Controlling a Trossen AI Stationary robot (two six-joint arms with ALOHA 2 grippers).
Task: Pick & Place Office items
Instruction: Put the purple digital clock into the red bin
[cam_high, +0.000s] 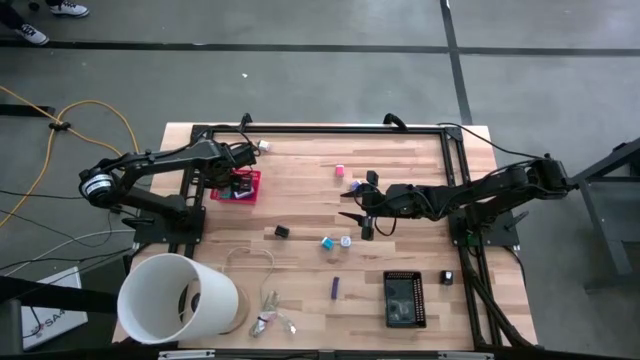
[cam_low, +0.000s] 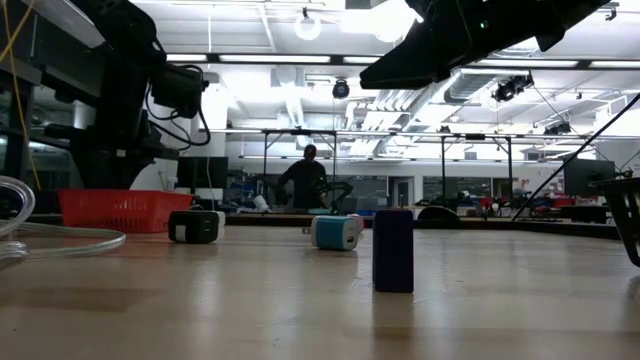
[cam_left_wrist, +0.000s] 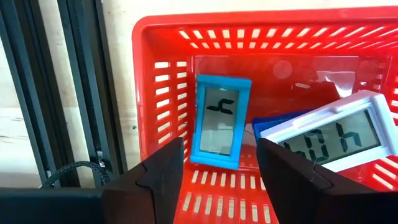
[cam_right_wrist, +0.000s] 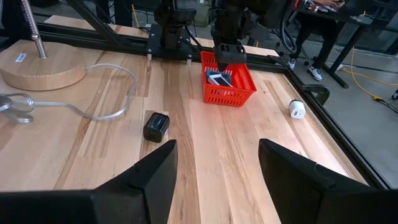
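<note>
My left gripper (cam_left_wrist: 221, 155) is open and points down over the red basket (cam_left_wrist: 149, 37) at the table's far left. Inside the basket, face up, lie a blue-framed display (cam_left_wrist: 221, 121) and a white-framed one (cam_left_wrist: 336, 140); the blue one shows between my fingers, which stand clear of it. My right gripper (cam_right_wrist: 217, 155) hangs open above the middle of the table (cam_high: 400, 160) with nothing between its fingers. Loose on the wood lie a black block (cam_high: 282, 231), a teal block (cam_high: 327, 242), a white piece (cam_high: 346, 241), a purple block (cam_high: 336, 287) and a pink piece (cam_high: 340, 170).
A big white tub (cam_high: 180, 298) lies at the near left, with a pale wire loop (cam_high: 255, 262) and a silvery clump (cam_high: 270, 320) beside it. A black tray (cam_high: 404, 298) sits near the front right. A black frame (cam_high: 330, 128) borders the table's far edge.
</note>
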